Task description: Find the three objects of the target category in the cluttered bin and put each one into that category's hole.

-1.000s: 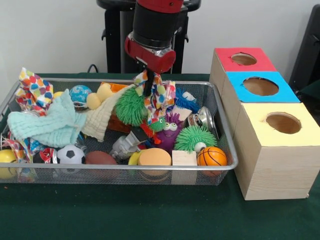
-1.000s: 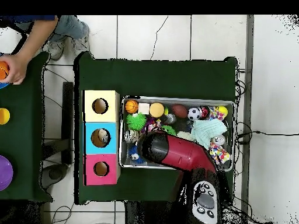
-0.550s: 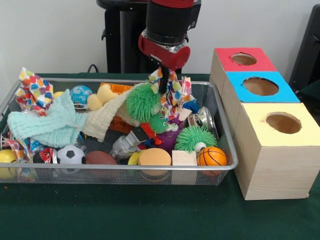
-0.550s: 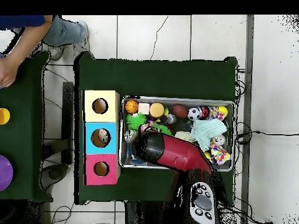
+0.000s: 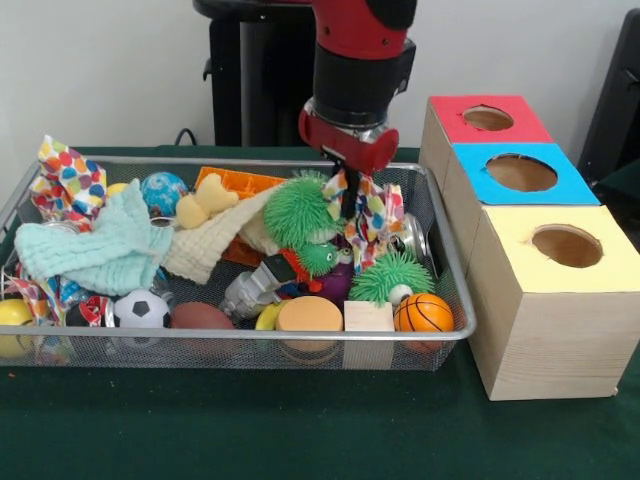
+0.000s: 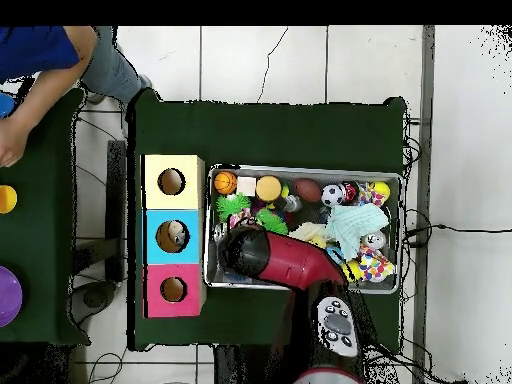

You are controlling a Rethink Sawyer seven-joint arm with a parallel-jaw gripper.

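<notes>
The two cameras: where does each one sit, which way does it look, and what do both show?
Front view: sits across the table, faces the robot; shows the wire bin, three boxes, and the red arm descending, gripper holding a colourful cloth.
Overhead view: sits above, looks straight down, robot's base at the bottom; shows the arm over the bin and a person's arm at the upper left.
Shared: bin, boxes with the yellow box, basketball, arm.

Your fingers (image 5: pixel 350 205) are buried in the polka-dot cloth (image 5: pixel 372 218); their spread can't be read. Overhead, the arm (image 6: pixel 275 258) covers that cloth. A person (image 6: pixel 40 75) is cut by the edge.
</notes>
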